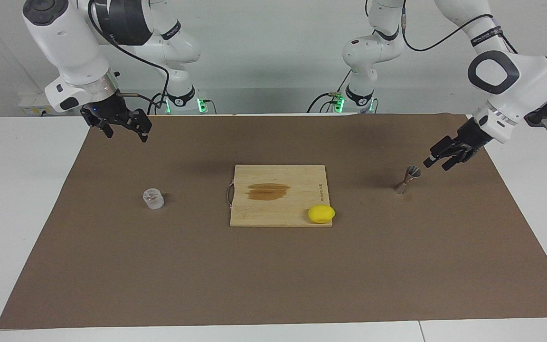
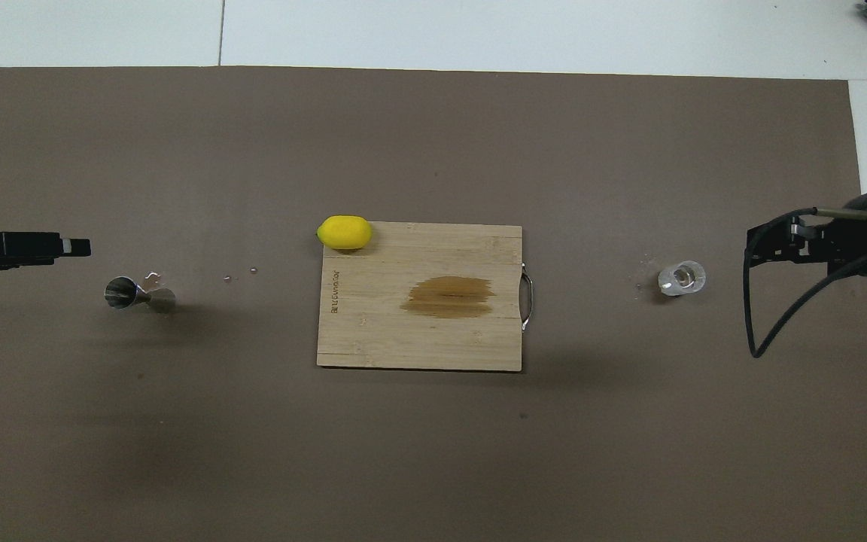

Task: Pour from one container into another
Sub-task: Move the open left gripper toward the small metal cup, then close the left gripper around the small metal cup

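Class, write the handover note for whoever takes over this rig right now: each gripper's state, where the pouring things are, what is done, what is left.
Left gripper: open, empty, in the air well above the jigger's rim and to its side, not touching.
Right gripper: open, empty, raised above the mat at its own end.
Clear cup: upright on the brown mat, toward the right arm's end.
Jigger: upright on the mat, toward the left arm's end.
Between them: cutting board with a lemon at its corner.
Done: nothing is gripped.
Left: grasp the jigger, bring it to the cup, pour.
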Controlling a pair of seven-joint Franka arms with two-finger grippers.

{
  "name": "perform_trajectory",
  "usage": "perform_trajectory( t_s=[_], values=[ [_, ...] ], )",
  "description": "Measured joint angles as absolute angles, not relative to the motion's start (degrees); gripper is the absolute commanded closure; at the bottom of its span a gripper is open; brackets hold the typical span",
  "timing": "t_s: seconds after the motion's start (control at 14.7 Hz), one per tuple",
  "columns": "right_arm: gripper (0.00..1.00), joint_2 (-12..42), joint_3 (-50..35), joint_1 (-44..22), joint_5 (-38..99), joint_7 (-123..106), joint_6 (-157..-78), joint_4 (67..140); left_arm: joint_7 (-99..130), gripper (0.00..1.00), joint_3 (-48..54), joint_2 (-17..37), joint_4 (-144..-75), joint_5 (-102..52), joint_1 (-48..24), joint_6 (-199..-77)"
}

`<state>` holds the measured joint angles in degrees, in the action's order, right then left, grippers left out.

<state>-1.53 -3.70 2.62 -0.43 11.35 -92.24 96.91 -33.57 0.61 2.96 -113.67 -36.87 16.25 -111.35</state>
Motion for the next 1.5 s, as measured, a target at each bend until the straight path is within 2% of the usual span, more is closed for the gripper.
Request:
perform_trajectory(
  t_s=[0.48,1.5],
  values=[
    [0.0,-1.53,-3.7,2.62,-0.43,11.35,-92.24,96.91,-67.8,0.0,0.6,10.12,-113.68,-52.82,21.62,-102.32],
    [0.0,-1.53,-3.7,2.62,-0.43,11.35,-92.24,96.91,-116.61,0.0,0.61,17.74,-116.93,-64.29,27.47,-88.31]
  ],
)
